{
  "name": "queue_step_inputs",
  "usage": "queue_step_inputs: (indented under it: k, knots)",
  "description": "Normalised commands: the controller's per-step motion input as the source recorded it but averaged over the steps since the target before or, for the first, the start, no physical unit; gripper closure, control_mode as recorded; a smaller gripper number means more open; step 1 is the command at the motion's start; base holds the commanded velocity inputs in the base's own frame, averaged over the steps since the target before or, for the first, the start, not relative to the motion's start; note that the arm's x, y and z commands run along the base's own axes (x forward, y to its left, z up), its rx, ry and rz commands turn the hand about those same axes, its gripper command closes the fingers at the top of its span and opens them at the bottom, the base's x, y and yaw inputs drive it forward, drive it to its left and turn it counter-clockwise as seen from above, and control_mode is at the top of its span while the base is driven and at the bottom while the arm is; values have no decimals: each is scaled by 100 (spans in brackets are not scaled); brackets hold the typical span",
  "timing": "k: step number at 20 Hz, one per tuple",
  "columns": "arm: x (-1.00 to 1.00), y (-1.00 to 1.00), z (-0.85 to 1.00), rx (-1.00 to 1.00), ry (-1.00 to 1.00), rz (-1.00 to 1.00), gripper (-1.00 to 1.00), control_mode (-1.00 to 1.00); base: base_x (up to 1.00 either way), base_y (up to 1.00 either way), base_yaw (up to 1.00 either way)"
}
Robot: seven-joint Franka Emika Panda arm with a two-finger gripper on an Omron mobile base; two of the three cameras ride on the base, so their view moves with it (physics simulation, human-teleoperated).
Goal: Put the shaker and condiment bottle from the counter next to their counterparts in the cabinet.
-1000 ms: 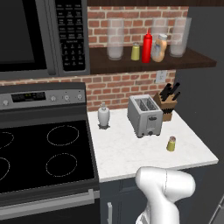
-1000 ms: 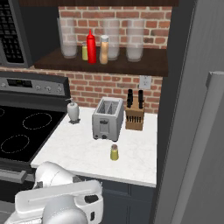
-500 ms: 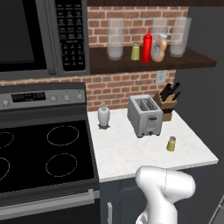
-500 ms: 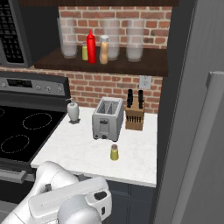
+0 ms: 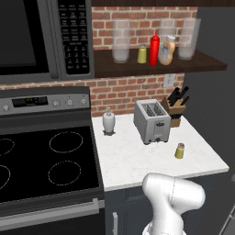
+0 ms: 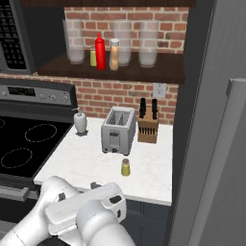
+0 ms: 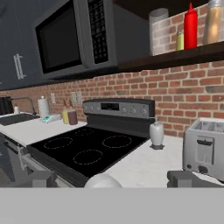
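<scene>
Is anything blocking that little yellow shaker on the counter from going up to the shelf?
Nothing visible does. The shaker stands alone on the counter, with the toaster behind it. The shelf is open-fronted.

Red brick wall (image 5: 133,92) behind a black stove (image 5: 46,160), microwave (image 5: 41,39) overhead.
</scene>
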Motion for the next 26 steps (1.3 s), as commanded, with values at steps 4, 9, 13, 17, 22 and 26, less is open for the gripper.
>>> queue_step_inputs:
  k: [4, 9, 13, 17, 22, 26]
  knots:
    - [45, 0, -31, 0, -6, 0, -100, -100, 0, 0, 0]
    - [57, 0, -34, 0, -2, 0, -100, -100, 0, 0, 0]
    - [56, 0, -34, 0, -2, -2, -100, -100, 0, 0, 0]
    - [54, 0, -32, 0, -2, -8, -100, -100, 0, 0, 0]
    - [21, 0, -18, 0, -1, -4, -100, -100, 0, 0, 0]
    - [9, 0, -10, 0, 0, 0, -100, -100, 0, 0, 0]
